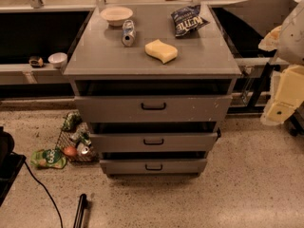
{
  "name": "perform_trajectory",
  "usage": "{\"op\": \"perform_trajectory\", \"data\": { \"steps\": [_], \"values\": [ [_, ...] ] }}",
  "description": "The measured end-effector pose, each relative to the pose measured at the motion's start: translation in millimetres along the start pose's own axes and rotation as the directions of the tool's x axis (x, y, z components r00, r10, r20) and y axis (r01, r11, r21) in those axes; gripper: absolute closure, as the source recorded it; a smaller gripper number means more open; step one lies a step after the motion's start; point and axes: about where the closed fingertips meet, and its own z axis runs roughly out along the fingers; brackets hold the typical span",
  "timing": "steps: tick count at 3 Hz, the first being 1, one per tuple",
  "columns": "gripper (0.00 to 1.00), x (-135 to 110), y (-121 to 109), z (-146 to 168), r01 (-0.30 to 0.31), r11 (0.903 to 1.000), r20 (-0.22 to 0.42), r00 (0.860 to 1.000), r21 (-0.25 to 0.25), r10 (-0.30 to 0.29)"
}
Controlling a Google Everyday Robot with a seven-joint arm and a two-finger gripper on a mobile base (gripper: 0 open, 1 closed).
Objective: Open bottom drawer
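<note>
The grey cabinet (152, 61) has three drawers stacked in its front. The bottom drawer (180, 166) is the narrowest and lowest front, just above the floor, with a small black loop handle (153, 166). A dark gap shows above its front panel. My gripper (280, 109) is at the right edge of the view, a white and yellowish arm end, higher than the cabinet top. It is well to the right of the cabinet, far above the bottom drawer, and touches nothing.
On the cabinet top lie a bowl (116, 15), a can (128, 32), a chip bag (187, 19) and a yellow sponge (161, 50). A wire basket (76, 144), a green bag (49, 159), a black cable (42, 194) and a black rod (80, 210) lie on the floor at left.
</note>
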Motion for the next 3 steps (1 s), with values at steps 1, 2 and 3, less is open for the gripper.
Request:
{"op": "perform_trajectory", "data": {
  "steps": [1, 2, 3],
  "values": [
    [0.0, 0, 0, 0, 0.0, 1.0, 0.0, 1.0, 0.0, 0.0],
    [0.0, -8, 4, 32, 0.032, 0.9995, 0.023, 0.999, -0.005, -0.032],
    [0.0, -21, 29, 95, 0.077, 0.9966, 0.081, 0.994, -0.031, -0.074]
  ]
}}
